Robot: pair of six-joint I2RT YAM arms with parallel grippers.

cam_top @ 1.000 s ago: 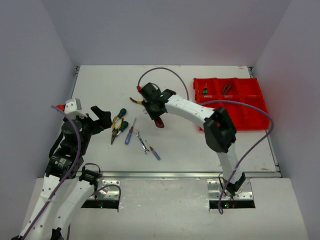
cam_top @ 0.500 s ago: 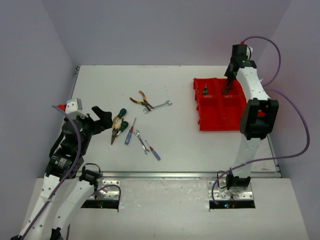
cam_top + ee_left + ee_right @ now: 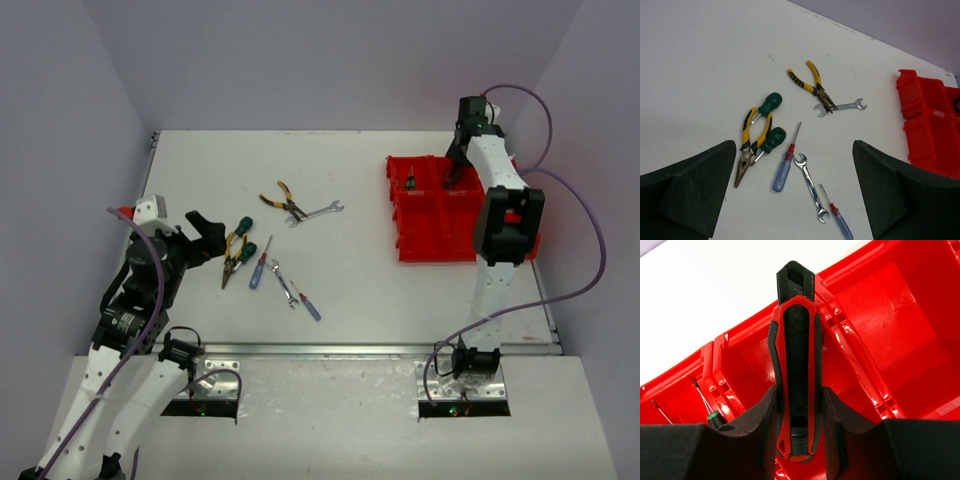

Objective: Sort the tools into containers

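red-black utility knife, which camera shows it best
Right wrist: the red-black utility knife is large and centred, clamped in the right tool above the bin. The top view shows only a small dark shape there; the left wrist view misses it.

White arm links [image 3: 495, 160], black joints [image 3: 505, 225], purple cables [image 3: 548, 125]; matte black left gripper fingers [image 3: 685, 195].
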